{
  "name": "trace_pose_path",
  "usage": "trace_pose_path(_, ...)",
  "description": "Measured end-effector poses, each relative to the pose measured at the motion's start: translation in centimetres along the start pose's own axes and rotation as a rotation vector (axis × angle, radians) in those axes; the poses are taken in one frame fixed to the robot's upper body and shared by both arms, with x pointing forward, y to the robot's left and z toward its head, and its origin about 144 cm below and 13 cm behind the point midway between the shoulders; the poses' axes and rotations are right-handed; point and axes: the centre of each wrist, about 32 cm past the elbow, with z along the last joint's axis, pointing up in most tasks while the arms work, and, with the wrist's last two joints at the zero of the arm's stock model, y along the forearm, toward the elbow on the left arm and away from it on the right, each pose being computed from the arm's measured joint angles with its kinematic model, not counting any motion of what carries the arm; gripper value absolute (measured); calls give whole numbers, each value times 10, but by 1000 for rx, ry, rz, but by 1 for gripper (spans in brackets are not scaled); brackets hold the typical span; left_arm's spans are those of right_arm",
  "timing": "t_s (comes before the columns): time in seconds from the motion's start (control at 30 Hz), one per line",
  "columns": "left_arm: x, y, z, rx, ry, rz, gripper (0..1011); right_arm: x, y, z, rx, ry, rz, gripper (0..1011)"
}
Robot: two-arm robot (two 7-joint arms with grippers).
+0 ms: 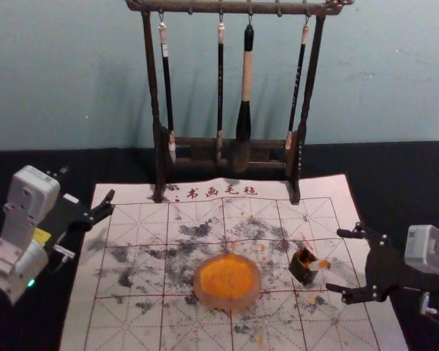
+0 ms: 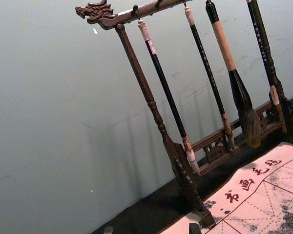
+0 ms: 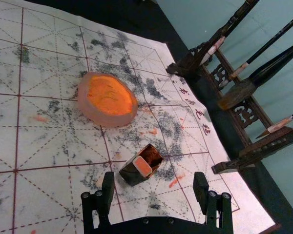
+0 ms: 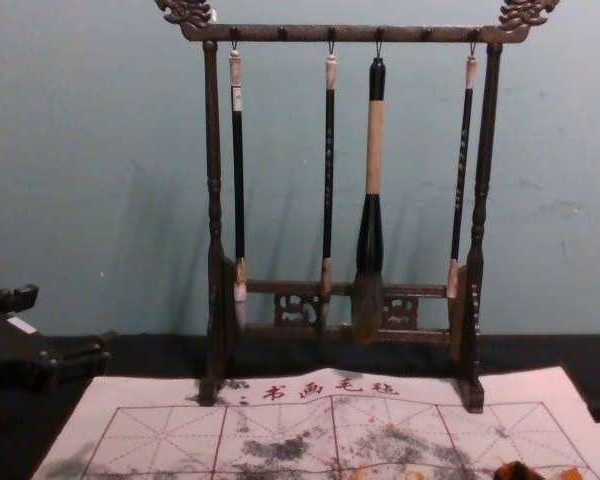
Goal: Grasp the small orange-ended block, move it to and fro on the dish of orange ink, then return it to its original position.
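Dim, soft light; faint shadows on wall; pale mat brightest.

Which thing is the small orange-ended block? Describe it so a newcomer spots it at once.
Below the dark wooden brush rack lies a white gridded mat. On it, to the robot's right of the round dish of orange ink, stands a small dark open box. The block pokes out of that box, its flat rectangular orange end unlike the dish's round pool.
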Motion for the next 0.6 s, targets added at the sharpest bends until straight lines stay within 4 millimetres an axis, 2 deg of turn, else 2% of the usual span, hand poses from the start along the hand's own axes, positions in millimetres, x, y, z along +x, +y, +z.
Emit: trace_pose_path(0.6, 0, 0, 0, 0, 0, 0, 1001, 12, 7, 6, -25, -57, 48, 1002)
